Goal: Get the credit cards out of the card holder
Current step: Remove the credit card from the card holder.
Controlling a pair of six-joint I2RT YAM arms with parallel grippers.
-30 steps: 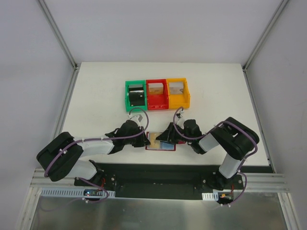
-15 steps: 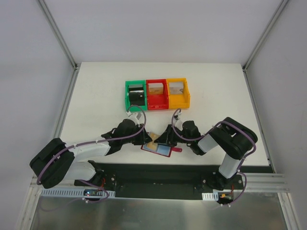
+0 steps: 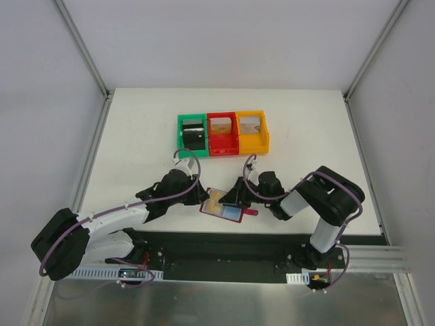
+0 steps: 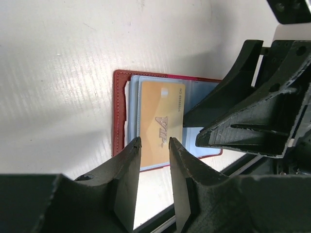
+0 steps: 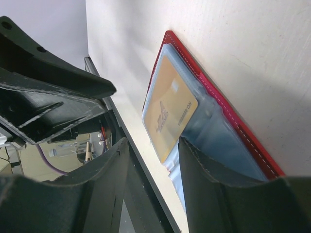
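The dark-red card holder (image 3: 234, 215) lies open on the white table near the front edge, grey-blue lining up. A gold credit card (image 3: 214, 202) sits in its left half, clear in the left wrist view (image 4: 160, 121) and in the right wrist view (image 5: 172, 114). My left gripper (image 3: 204, 197) hovers at the holder's left edge, and its jaws (image 4: 154, 145) stand apart over the card's near end with nothing between them. My right gripper (image 3: 233, 197) is open, with one fingertip (image 5: 194, 160) resting on the lining beside the card.
Green (image 3: 181, 141), red (image 3: 222, 151) and yellow (image 3: 266, 140) bins stand in a row behind the card holder; a black block (image 3: 194, 136) lies in the green one. The table's front edge and black rail (image 3: 224, 238) run just below the holder.
The left gripper has opened and risen a little. The card holder has turned slightly and its gold card now lies uncovered. The right gripper has barely moved.
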